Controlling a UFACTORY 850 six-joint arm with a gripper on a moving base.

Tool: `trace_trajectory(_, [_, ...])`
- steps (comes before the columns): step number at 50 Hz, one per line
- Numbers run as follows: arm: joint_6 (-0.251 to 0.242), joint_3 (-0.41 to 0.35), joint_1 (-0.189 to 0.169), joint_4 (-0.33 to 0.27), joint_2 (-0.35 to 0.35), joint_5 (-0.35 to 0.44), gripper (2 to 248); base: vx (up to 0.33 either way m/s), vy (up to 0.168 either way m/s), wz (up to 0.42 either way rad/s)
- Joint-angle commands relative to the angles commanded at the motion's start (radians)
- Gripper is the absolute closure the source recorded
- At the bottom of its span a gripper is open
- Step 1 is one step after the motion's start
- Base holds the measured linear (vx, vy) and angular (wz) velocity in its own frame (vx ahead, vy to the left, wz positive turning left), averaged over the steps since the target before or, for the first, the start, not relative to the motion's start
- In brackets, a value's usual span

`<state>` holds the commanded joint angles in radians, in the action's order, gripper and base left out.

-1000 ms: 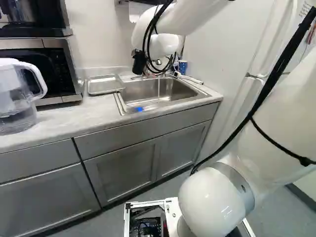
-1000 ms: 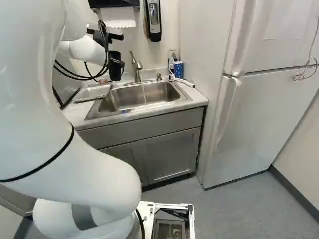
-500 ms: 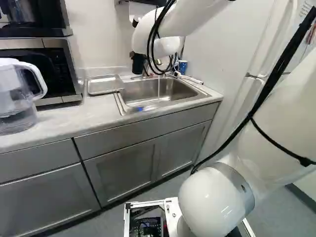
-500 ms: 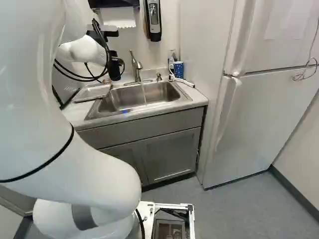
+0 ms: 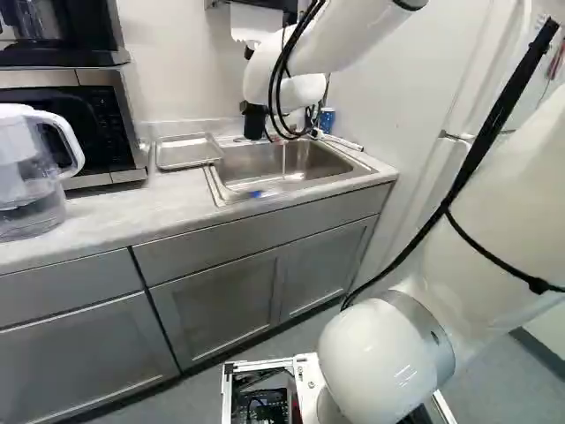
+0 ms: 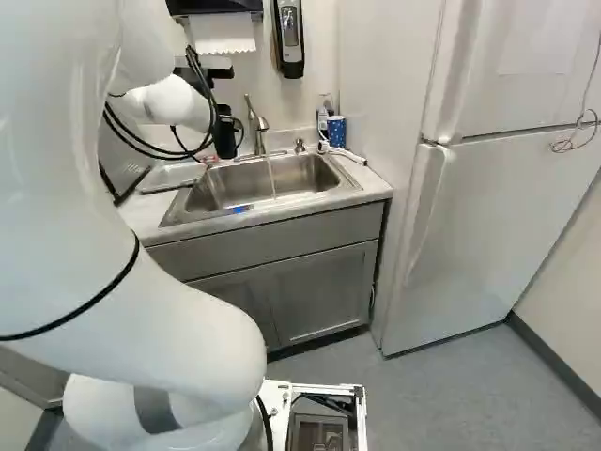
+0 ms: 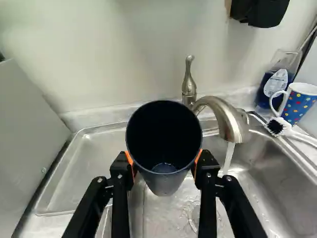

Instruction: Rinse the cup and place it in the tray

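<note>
A pale wall (image 7: pixel 99 59) stands ahead of the gripper (image 6: pixel 223 132), and a grey counter (image 5: pixel 132 208) with a steel sink (image 7: pixel 262 168) set into it lies below. The 2 fingers are clamped on a dark cup (image 7: pixel 166 183), 1 orange pad (image 7: pixel 130 159) against each side; the cup sits between them, its mouth facing the wrist camera. Just ahead and to the gripper's right, a faucet (image 7: pixel 228 116) runs a thin stream of water (image 7: pixel 229 157) that falls beside the cup, apart from it. The shallow metal tray (image 5: pixel 188 152) lies below and to the gripper's left, next to the sink. Farther to the right, past the faucet, are 1 blue spotted mug (image 7: pixel 298 105), 1 bottle of blue liquid (image 7: pixel 272 84) and 1 brush (image 7: pixel 278 126) near the mug. Well off to the gripper's left, a clear pitcher (image 5: pixel 31 190) stands on the counter in front of a microwave (image 5: pixel 84 124).
</note>
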<state>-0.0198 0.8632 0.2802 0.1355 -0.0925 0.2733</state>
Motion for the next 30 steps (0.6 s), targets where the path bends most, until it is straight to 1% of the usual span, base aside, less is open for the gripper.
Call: trace_trajectory(30, [0.000,0.029,-0.034,-0.006,0.096,0.000,126,0.000,0.000,0.000])
